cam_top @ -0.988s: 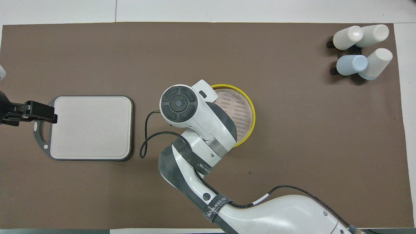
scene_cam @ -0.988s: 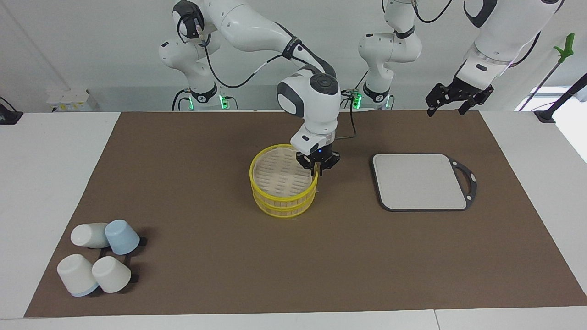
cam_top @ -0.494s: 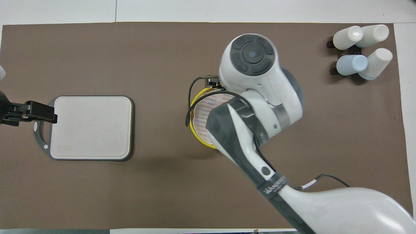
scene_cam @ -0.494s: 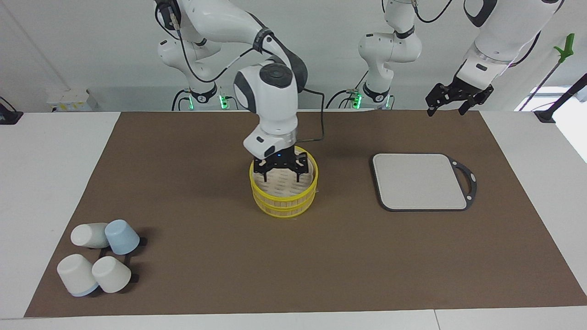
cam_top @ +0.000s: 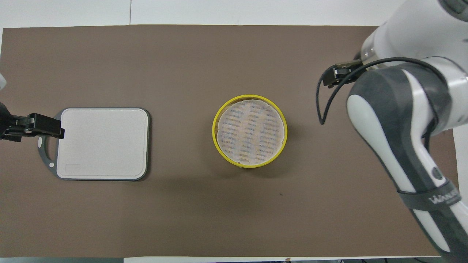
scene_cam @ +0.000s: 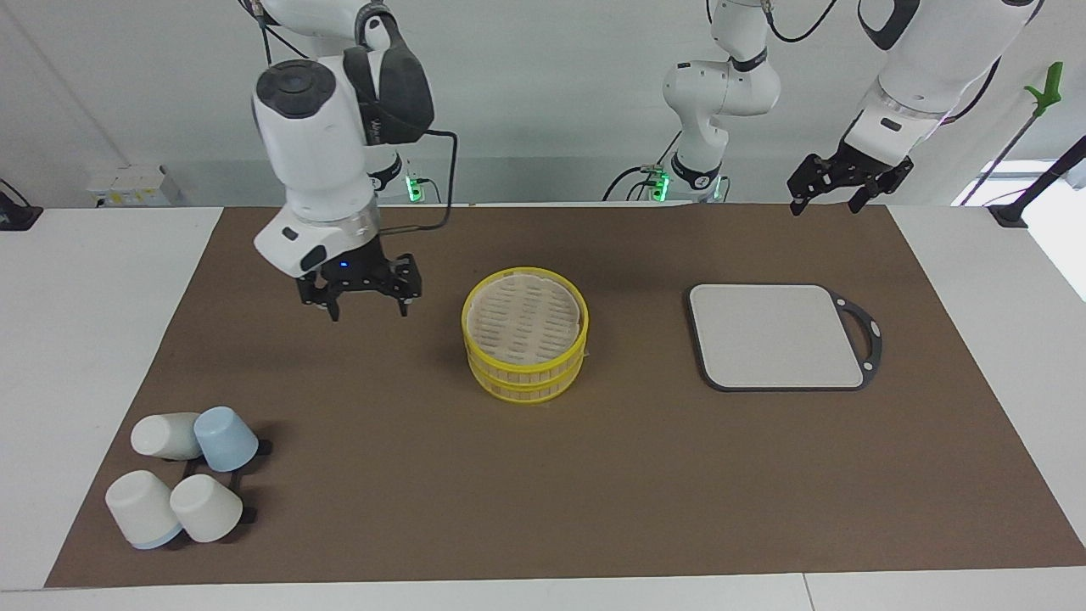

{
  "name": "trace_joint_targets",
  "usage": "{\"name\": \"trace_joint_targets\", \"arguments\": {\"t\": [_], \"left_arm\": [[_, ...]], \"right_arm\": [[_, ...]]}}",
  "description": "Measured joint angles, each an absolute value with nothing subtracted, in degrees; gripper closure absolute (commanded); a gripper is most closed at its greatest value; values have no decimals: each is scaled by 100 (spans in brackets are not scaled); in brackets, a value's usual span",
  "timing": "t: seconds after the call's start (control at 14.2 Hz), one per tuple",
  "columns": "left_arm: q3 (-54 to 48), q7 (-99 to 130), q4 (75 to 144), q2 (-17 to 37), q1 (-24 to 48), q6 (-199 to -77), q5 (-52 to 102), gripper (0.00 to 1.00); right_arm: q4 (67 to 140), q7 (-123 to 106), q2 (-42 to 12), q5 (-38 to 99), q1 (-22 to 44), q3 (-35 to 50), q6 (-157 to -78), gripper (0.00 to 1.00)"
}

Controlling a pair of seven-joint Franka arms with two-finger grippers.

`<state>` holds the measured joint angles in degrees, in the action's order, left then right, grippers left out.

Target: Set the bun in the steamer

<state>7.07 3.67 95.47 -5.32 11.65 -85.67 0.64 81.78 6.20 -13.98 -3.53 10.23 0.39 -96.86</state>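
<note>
The yellow-rimmed steamer (scene_cam: 525, 365) stands at the middle of the brown mat with its lid (scene_cam: 524, 316) on it, pale slatted top up; the lid also shows in the overhead view (cam_top: 250, 131). The bun is not in view. My right gripper (scene_cam: 363, 307) is open and empty, up in the air over bare mat beside the steamer, toward the right arm's end of the table. In the overhead view it shows beside its own arm. My left gripper (scene_cam: 836, 191) is open and empty and waits in the air over the mat's edge by the left arm's base.
A grey square board (scene_cam: 776, 335) with a dark handle lies beside the steamer toward the left arm's end; it also shows in the overhead view (cam_top: 102, 143). Several white and blue cups (scene_cam: 182, 475) lie at the mat's corner farthest from the robots, at the right arm's end.
My right gripper was shut on the tilted lid's rim, let it down flat on the steamer, opened, then rose and moved toward the right arm's end. The left arm has not moved.
</note>
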Motion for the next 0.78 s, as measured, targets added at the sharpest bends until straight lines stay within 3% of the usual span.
{"name": "trace_joint_targets", "arguments": {"t": [0.28,0.56,0.78], "left_arm": [[707,367,9547,-533,1165,-8568,64,0],[709,367,9547,-534,1164,-8576,64,0],[709,367,9548,-534,1164,-8576,64,0]], "right_arm": [[8546,147,-980,-349,470,43,-9153,0],[9542,144,-290,-197,167,47,-9614,0],[9666,26,-208,-149,8,46,-9796,0]]}}
